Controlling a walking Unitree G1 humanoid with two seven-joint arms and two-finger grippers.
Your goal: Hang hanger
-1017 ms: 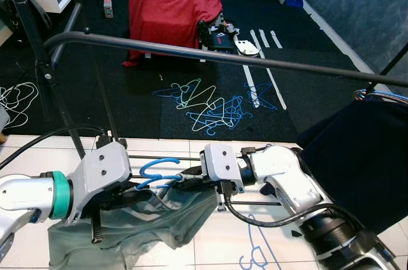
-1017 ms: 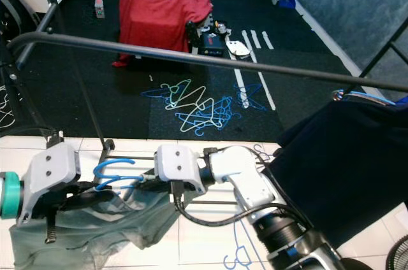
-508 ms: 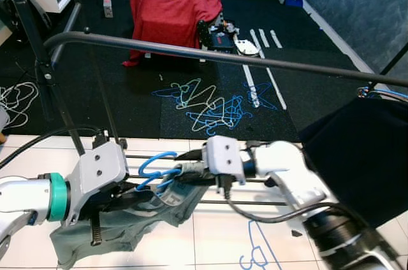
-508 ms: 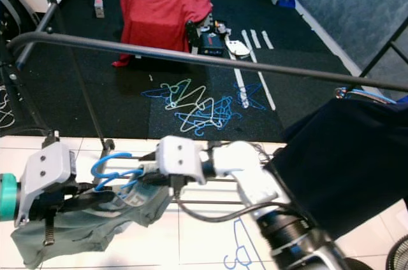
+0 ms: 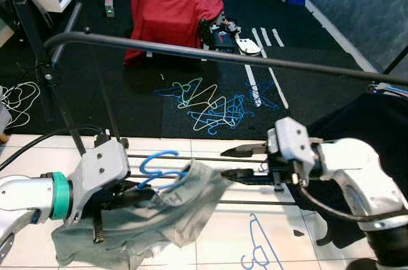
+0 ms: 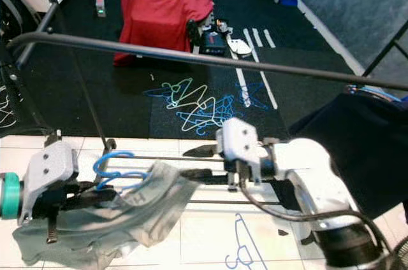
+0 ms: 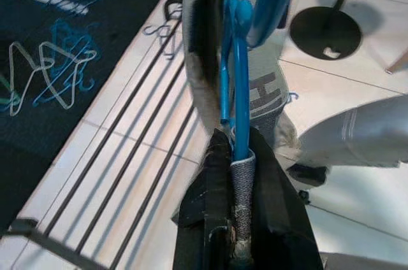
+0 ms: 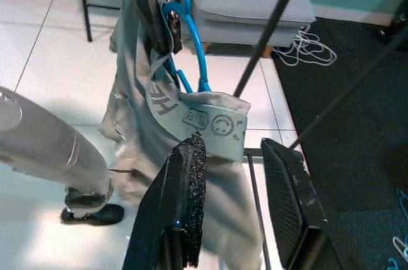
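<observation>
Left tool (image 5: 137,188) clamped on the blue hanger (image 5: 159,167) just below its hook, grey T-shirt (image 5: 143,222) draped from it; right tool (image 5: 234,162) with fingers spread, gripping nothing, tips just beside the shirt's collar edge.

Advice for the step in hand, as a judgement: keep the grip firm at the hanger's neck, lift with the hook opening turned toward the black rail (image 5: 210,55), clear the rail from above, then lower until the hook seats before letting go. Keep the free right tool off the cloth so nothing snags, and watch the shirt's loose hem near the rack's lower bars (image 5: 191,156).

Hanger in the lower left of the head views, hook curling up just above the left tool's fingers, shirt sagging below toward the white tiled floor (image 5: 217,244). Rail crossing the upper half of the frame, well above the hook. Dark garment (image 5: 363,149) already hung at the right end of the rail. Beyond, a heap of loose hangers (image 5: 213,107) on the black mat at centre, and a red cloth (image 5: 173,4) at top centre.
</observation>
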